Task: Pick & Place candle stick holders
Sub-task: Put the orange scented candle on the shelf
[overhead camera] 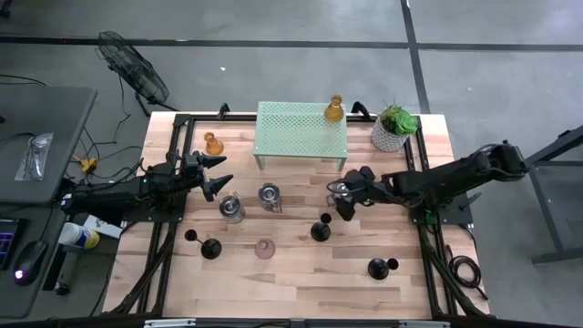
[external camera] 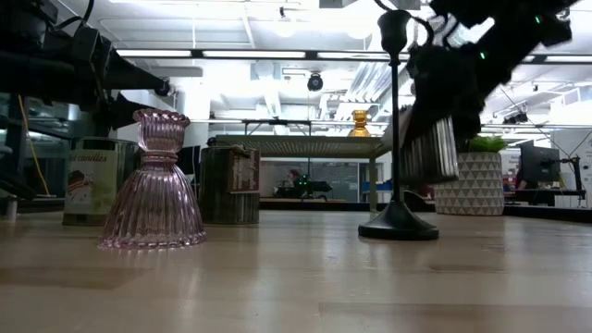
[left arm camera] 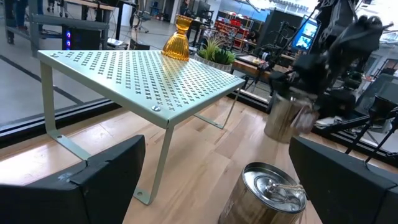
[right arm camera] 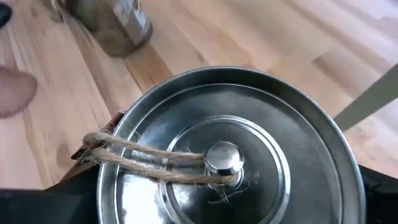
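My right gripper (overhead camera: 344, 193) is shut on a silver metal cup (right arm camera: 230, 155) with a twine-tied lid, held just off the table right of centre. My left gripper (overhead camera: 217, 173) waits open at the left, level, with nothing between its fingers. Two more silver cups (overhead camera: 230, 208) (overhead camera: 270, 196) stand on their bases near it. Three black sticks (overhead camera: 211, 246) (overhead camera: 321, 230) (overhead camera: 378, 267) and a pink glass holder (external camera: 153, 180) stand along the near side. One amber holder (overhead camera: 213, 143) is on the table, and another (overhead camera: 334, 109) is on the rack. My right gripper has the silver cup between its two fingers (right arm camera: 56, 202), one on each side of the wall just under the lid's rim (right arm camera: 109, 180). The fingers slant down from the table's right side. The cup (external camera: 430, 148) hangs roughly upright, clear of the table.
The pale green perforated rack (overhead camera: 301, 132) stands at the far middle. A green plant in a white pot (overhead camera: 393, 128) is to its right. Black frame rails (overhead camera: 173, 219) run along both sides of the table. Bare wood lies along the near edge.
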`<state>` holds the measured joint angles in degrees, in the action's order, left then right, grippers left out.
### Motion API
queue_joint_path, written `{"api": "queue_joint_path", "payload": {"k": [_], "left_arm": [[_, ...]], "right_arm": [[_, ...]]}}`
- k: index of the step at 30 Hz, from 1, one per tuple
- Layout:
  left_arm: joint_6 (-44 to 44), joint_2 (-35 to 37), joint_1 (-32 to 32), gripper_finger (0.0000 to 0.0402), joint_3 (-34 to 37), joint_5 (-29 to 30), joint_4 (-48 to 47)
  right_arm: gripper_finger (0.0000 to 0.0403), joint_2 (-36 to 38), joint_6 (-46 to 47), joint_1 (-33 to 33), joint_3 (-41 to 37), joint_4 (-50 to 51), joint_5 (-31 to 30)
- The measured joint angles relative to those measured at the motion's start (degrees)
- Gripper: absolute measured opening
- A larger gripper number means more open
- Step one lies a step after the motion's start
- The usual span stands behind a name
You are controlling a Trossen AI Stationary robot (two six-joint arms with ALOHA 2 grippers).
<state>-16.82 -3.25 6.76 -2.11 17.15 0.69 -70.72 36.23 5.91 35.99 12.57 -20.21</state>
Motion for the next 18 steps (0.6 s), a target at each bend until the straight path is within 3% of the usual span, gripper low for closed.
{"api": "queue_joint_path", "payload": {"k": [9, 18], "left_arm": [[0.0, 0.0, 0.0, 0.0391, 0.0, 0.0, 0.0], [0.0, 0.0, 0.0, 0.0391, 0.0, 0.0, 0.0]], "right_arm": [[0.0345, 2.1, 0.0, -3.8, 14.1, 16.3, 1.6], [0.0345, -2.1, 0.2, -9.1, 27.4, 19.1, 1.7]]}}
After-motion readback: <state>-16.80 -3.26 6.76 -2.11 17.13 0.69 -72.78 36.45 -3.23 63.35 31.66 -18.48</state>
